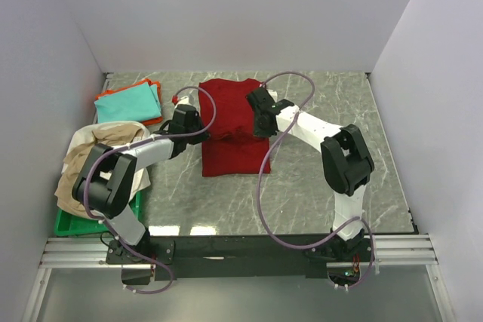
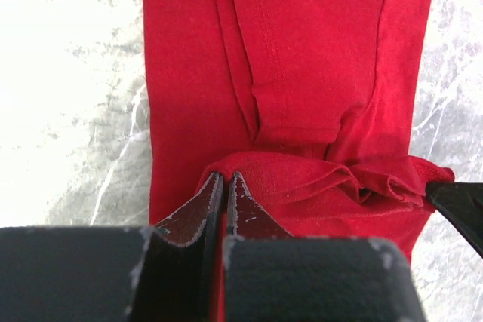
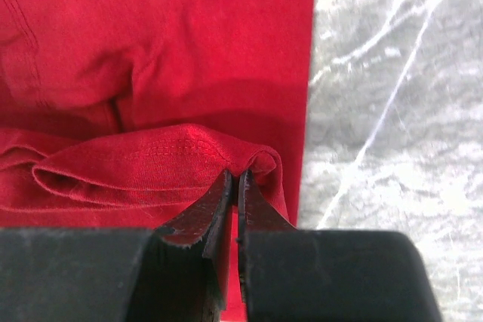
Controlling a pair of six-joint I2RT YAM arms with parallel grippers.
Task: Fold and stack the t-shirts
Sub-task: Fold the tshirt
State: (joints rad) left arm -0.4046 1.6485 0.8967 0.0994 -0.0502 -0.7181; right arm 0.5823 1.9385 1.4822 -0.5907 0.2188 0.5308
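Your red shirt (image 1: 226, 156) lies in the middle of the table (image 1: 317, 194), folded into a long strip. The left jaws are pinched almost shut on a raised fold of it near its left edge. The right jaws are pinched the same way on that fold's other end, at the right edge. At the far left, a teal shirt (image 1: 130, 103) rests on an orange shirt (image 1: 155, 120). A beige shirt (image 1: 113, 137) spills from the green tray (image 1: 72, 224).
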